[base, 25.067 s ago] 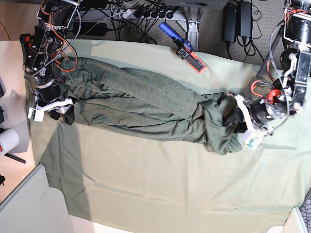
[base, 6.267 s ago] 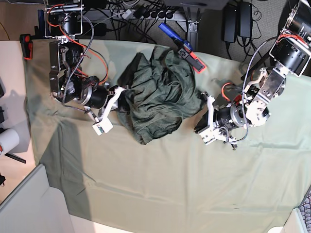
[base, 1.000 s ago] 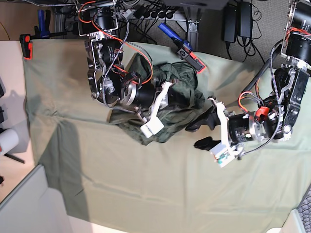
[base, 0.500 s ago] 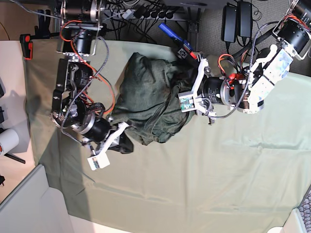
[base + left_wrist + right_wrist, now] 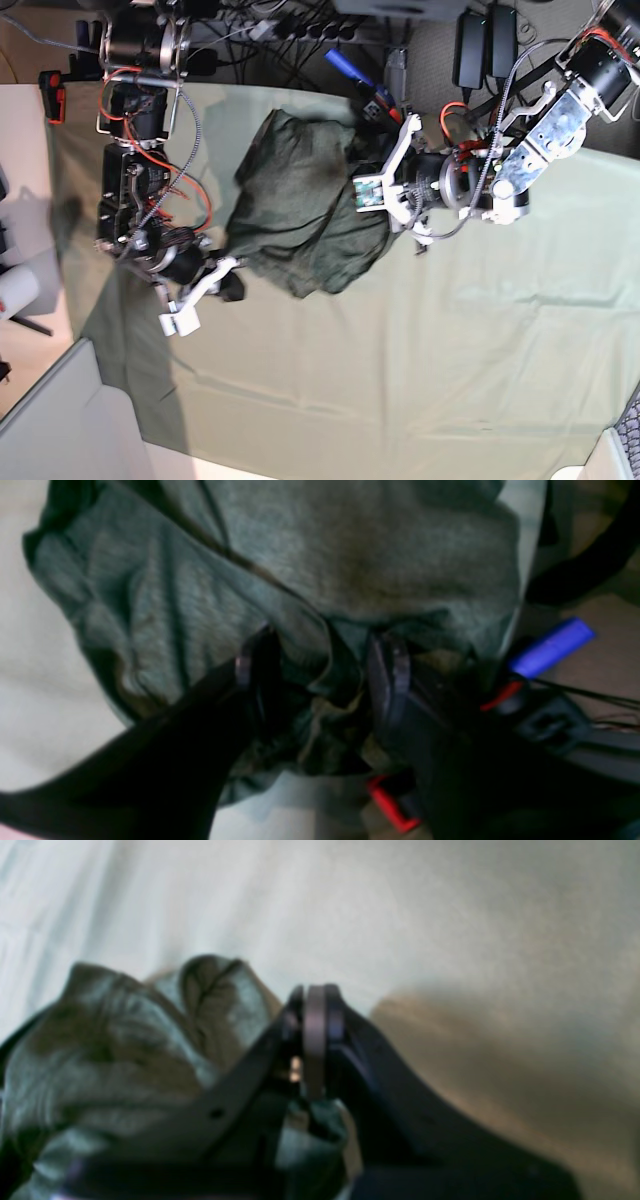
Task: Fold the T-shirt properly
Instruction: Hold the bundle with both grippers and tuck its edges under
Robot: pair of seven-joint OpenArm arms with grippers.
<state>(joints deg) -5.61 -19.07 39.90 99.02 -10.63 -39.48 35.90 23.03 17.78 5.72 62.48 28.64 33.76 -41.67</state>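
Observation:
The dark olive T-shirt (image 5: 295, 205) lies bunched in a heap on the pale cloth. At its right edge, my left gripper (image 5: 365, 213) has its jaws apart. In the left wrist view, its fingers (image 5: 252, 665) straddle a rumpled fold of the T-shirt (image 5: 320, 570). My right gripper (image 5: 226, 287) is at the heap's lower left corner. In the right wrist view the right gripper (image 5: 312, 1040) is shut, with the fingertips together. T-shirt (image 5: 130, 1040) fabric lies beneath the fingers and trails off to the left.
A pale sage cloth (image 5: 400, 380) covers the table. A blue-handled clamp with red jaws (image 5: 362, 85) (image 5: 550, 647) sits at the back edge just behind the shirt. Cables and power bricks (image 5: 480, 45) lie beyond it. A grey bin wall (image 5: 50, 420) stands at the front left.
The right arm swung from the shirt's middle to the front left. The left arm came from the front right to the shirt's right edge, and its jaws narrowed a little.

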